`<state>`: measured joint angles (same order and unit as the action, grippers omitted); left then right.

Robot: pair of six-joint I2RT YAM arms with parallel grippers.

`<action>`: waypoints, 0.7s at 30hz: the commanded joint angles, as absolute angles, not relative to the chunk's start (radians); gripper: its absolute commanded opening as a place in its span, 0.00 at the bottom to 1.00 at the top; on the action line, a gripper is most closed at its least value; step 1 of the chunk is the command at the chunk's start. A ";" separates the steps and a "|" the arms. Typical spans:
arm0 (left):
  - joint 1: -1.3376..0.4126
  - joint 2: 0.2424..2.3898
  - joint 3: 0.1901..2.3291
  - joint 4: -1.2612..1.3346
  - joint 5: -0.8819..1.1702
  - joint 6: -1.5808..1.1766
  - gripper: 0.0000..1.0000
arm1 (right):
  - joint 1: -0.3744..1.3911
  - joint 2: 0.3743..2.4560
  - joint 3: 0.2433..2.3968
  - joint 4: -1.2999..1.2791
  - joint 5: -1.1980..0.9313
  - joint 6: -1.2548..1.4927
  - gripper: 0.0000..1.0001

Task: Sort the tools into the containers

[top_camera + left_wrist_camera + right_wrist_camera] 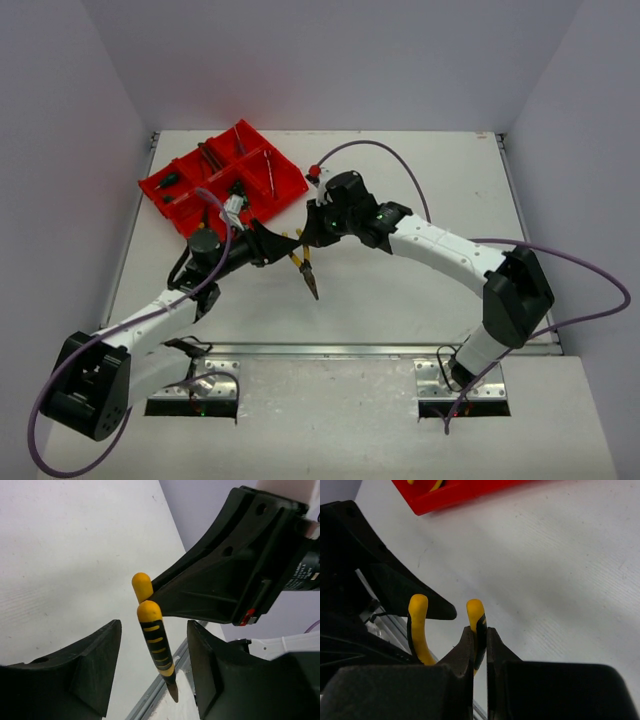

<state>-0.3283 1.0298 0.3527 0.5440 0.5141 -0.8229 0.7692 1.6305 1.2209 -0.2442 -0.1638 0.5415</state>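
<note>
I see the tray [152, 187] upper left on the surface [400, 300], tools [268, 172] in its compartments; pliers [303, 268] mid-frame, left gripper [272, 245] at their left, right gripper [312, 232] at their upper right.

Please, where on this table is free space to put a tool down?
Bare: the far right of the table, beyond the right arm; also the near strip below the pliers. Crowded: around the red tray, and mid-table, where left pincer and right pincer meet at the pliers.
</note>
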 commanded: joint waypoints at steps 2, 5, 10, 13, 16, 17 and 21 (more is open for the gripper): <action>-0.369 1.058 0.398 0.637 0.515 -0.812 0.28 | 0.781 1.579 1.227 -0.148 -0.224 0.579 0.00; -0.387 1.079 0.428 0.613 0.520 -0.796 0.03 | 0.782 1.579 1.223 -0.139 -0.205 0.594 0.00; -0.391 1.072 0.563 0.326 0.379 -0.670 0.00 | 0.774 1.544 1.197 -0.140 -0.154 0.593 0.47; -0.390 1.063 0.694 0.032 0.118 -0.531 0.00 | 0.753 1.504 1.178 -0.194 -0.112 0.578 0.99; -0.382 1.070 0.793 -0.132 -0.093 -0.468 0.00 | 0.717 1.441 1.136 -0.233 -0.047 0.571 0.99; -0.371 1.088 0.845 -0.182 -0.167 -0.440 0.00 | 0.690 1.392 1.084 -0.238 -0.027 0.570 0.99; -0.296 1.177 1.025 -0.290 -0.302 -0.333 0.00 | 0.595 1.223 0.956 -0.255 -0.016 0.555 0.99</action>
<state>-0.3633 1.1146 0.8617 -0.1452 -0.0560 -0.4873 0.6823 1.3771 1.0428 -0.2406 -0.0525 0.5582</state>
